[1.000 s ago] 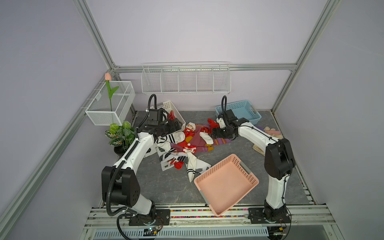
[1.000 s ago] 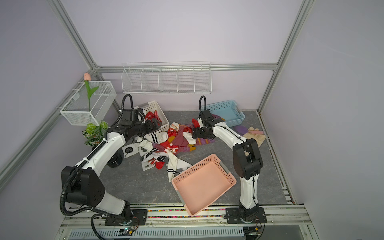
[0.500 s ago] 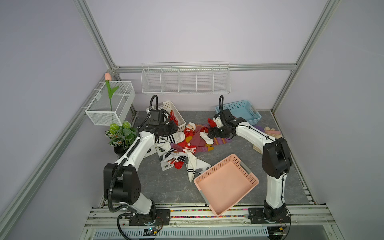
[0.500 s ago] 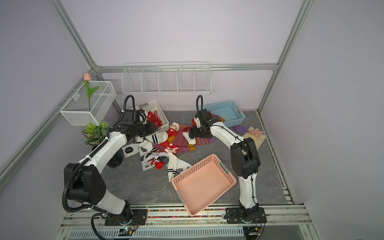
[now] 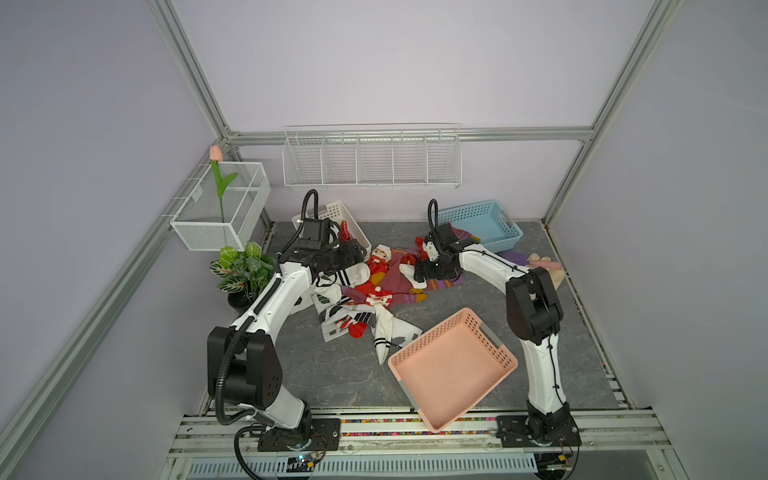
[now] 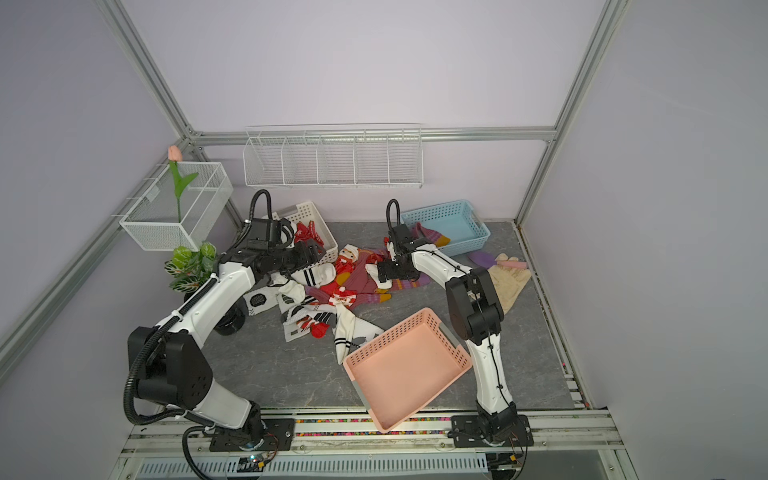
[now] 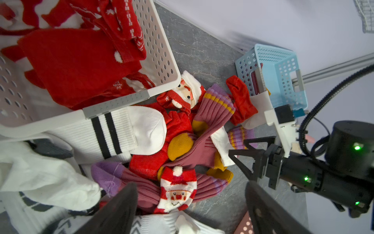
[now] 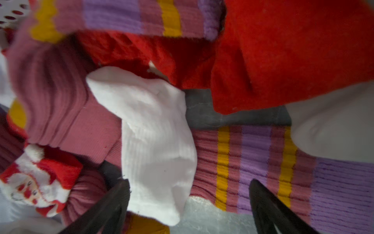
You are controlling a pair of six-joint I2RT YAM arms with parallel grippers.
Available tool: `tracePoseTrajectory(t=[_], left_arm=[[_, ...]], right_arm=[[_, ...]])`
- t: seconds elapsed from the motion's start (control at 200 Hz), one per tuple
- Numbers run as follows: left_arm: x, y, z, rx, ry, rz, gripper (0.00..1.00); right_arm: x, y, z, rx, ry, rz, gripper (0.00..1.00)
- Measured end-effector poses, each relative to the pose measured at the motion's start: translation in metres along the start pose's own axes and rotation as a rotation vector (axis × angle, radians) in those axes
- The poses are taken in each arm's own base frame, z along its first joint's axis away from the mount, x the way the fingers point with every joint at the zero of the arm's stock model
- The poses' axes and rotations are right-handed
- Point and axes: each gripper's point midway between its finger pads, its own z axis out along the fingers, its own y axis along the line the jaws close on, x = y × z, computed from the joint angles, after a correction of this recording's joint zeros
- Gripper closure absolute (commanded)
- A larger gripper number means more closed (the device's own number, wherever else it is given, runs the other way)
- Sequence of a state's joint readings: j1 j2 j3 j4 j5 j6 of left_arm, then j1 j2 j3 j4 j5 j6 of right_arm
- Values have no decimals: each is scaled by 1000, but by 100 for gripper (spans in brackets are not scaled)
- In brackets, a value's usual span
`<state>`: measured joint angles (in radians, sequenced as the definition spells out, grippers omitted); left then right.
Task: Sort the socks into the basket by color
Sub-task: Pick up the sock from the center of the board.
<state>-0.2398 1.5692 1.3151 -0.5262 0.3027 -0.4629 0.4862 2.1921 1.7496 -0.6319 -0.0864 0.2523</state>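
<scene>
Top views: left arm (image 5: 282,299) stretches fwd from its base. The left gripper (image 5: 355,254) is just beside the white basket (image 5: 336,205), w/ red socks (image 5: 347,232) inside. Right arm (image 5: 486,264) is folded, wrist turned down, and the right gripper (image 5: 420,277) is low over the sock pile (image 5: 376,293) at mid table, near the blue basket (image 5: 509,230).

Left wrist: jaws stand wide apart, nothing between them. A Santa sock (image 7: 176,190) lies below.

Right wrist: fingers (image 8: 105,208) are spread wide, no grip. The end of a white sock (image 8: 157,141) lies between them, close to one finger
</scene>
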Motion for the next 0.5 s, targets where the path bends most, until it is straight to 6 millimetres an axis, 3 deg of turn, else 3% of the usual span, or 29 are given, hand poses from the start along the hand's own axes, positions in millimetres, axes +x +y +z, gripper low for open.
tracePoseTrajectory(t=[0.295,0.5], left_arm=[[-3,0,-6,-22,-24,7,0],[-3,-1,-6,-27,-26,10,0]], right_arm=[[11,-15,9,47,21,8,5],[10,-23,-16,52,-17,19,5]])
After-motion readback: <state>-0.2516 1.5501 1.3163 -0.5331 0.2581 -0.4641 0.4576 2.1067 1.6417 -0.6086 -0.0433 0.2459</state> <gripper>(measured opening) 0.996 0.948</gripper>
